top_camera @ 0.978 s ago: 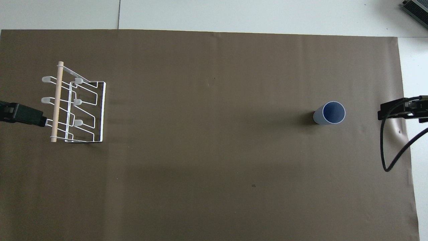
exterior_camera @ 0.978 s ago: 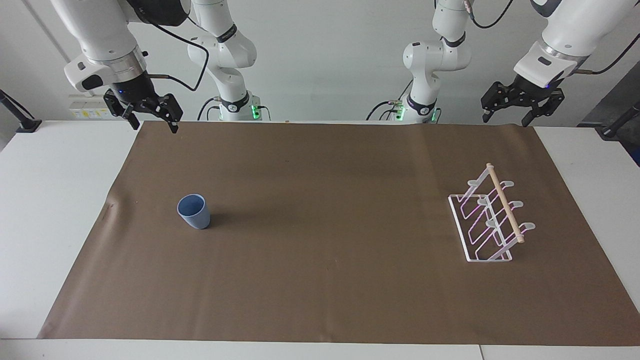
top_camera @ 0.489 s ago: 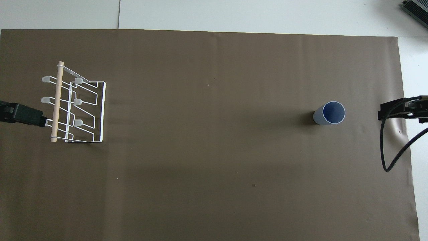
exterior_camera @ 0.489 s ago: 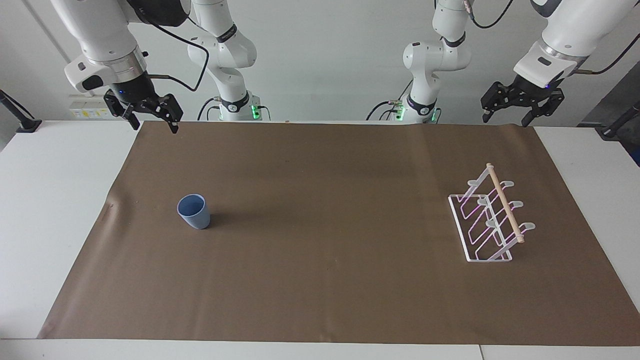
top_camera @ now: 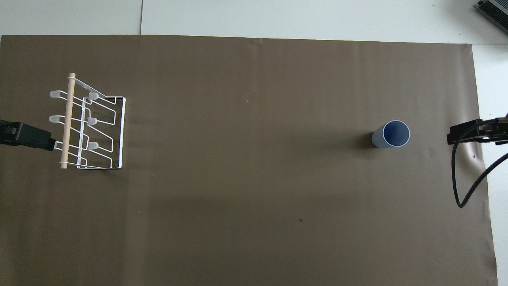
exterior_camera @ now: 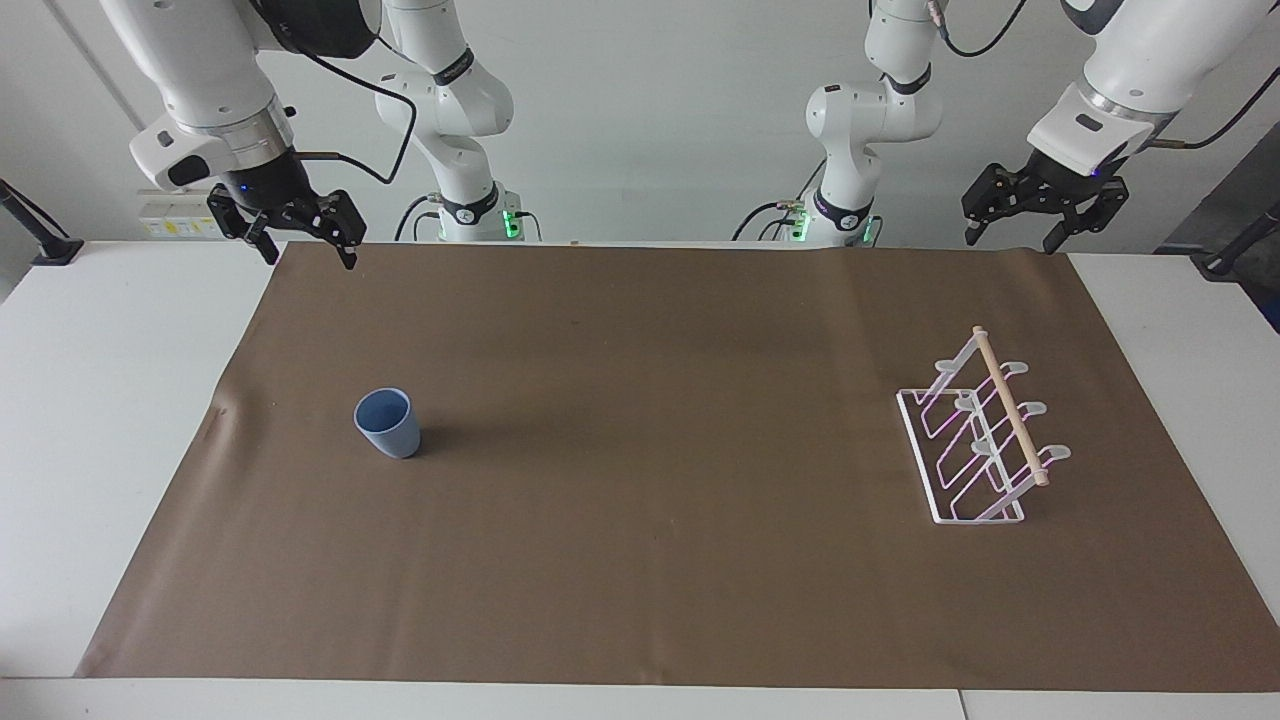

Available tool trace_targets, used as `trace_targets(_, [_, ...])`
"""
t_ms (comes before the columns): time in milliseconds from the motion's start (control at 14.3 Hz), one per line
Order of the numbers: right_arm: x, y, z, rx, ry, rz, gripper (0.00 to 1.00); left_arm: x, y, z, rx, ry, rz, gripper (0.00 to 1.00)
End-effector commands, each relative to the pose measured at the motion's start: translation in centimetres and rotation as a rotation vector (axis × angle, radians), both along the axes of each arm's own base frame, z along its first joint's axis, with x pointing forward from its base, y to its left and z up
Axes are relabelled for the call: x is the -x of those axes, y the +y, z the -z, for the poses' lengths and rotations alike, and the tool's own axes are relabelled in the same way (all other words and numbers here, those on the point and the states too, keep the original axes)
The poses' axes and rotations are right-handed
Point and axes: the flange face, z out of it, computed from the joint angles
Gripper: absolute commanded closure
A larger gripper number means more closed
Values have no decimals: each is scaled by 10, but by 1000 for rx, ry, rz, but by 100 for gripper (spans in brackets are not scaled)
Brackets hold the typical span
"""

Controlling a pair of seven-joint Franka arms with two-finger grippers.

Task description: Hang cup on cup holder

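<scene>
The light-blue cup (exterior_camera: 386, 423) (top_camera: 391, 134) stands upright, mouth up, on the brown mat toward the right arm's end of the table. The white wire cup holder (exterior_camera: 985, 440) (top_camera: 89, 127), with its wooden dowel (exterior_camera: 1010, 405) on top, stands toward the left arm's end. No cup hangs on its prongs. My right gripper (exterior_camera: 308, 256) hangs open and holds nothing, high over the mat's edge at its own end. My left gripper (exterior_camera: 1010, 242) is also open with nothing in it, high over the mat's edge at its own end. Only part of each gripper shows in the overhead view.
A brown mat (exterior_camera: 640, 580) covers most of the white table (exterior_camera: 100, 420). A black cable (top_camera: 460, 178) loops down from the right arm. The two arm bases (exterior_camera: 470, 215) (exterior_camera: 835, 215) stand at the table's edge. A grey device (top_camera: 494, 10) sits off the mat's corner.
The right gripper has drifted very slightly, still open. Cup, cup holder and left arm have not moved.
</scene>
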Motion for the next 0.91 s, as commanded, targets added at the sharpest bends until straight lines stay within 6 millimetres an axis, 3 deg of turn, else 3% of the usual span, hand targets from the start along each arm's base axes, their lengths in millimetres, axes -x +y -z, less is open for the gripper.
trace_targets(0, [18,-5,10,-12,9,-18,0,8,3,-1,-22,-7,3,0])
trace_targets(349, [8,-9,20,-12,-28,-23,0,8,3,-1,-23,-7,0,0])
trace_targets(699, [-17,-17,50,-19,-42,-15,0,8,3,-1,-23,-9,-3,0])
trace_targets(839, [-36,-16,75,-22,-50,-20,0,8,3,-1,-23,-10,-3,0])
